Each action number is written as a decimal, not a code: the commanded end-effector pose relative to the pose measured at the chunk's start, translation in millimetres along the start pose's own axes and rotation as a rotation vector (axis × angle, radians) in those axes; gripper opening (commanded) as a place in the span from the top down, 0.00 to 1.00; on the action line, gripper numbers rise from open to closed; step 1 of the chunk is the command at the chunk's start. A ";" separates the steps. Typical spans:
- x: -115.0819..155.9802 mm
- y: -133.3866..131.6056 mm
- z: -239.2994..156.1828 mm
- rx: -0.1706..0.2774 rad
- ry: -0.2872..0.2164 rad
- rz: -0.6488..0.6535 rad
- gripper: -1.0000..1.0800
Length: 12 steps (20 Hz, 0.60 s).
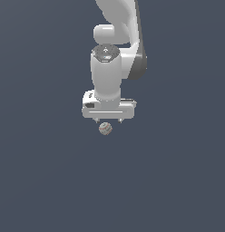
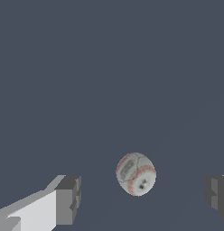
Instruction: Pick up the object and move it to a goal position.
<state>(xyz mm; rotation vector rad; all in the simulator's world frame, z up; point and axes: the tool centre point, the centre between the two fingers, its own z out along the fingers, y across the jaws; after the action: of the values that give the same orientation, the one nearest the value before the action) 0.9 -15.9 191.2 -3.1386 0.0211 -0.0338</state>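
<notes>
Gripper (image 1: pixel 108 120) stands wide open, holding nothing. The ball (image 2: pixel 136 173) lies between the fingers (image 2: pixel 68 200), touching neither and nearer one than the other. Risk: closing off-centre, one pad strikes first and the ball rolls clear.

The ball (image 1: pixel 105 128) sits directly under the gripper (image 1: pixel 108 121) in the exterior view, a little toward that view's left of its middle. In the wrist view the ball (image 2: pixel 136 173) lies between the two spread fingers (image 2: pixel 68 200), touching neither, seemingly resting on the tabletop (image 2: pixel 109 67).
</notes>
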 end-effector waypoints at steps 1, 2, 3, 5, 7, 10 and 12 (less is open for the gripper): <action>-1.3 0.4 2.6 0.001 -0.001 0.021 0.04; -1.9 0.5 3.9 0.001 -0.001 0.033 0.04; -2.7 0.8 5.5 0.001 -0.002 0.047 0.04; -4.4 1.3 8.9 0.002 -0.003 0.078 0.04; -6.6 2.0 13.0 0.003 -0.004 0.115 0.04; -10.4 3.3 20.3 0.004 -0.006 0.181 0.04; -13.6 4.4 25.8 0.004 -0.008 0.233 0.04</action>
<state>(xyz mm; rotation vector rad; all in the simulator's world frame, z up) -9.9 -19.3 169.3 -3.1157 0.3258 -0.0233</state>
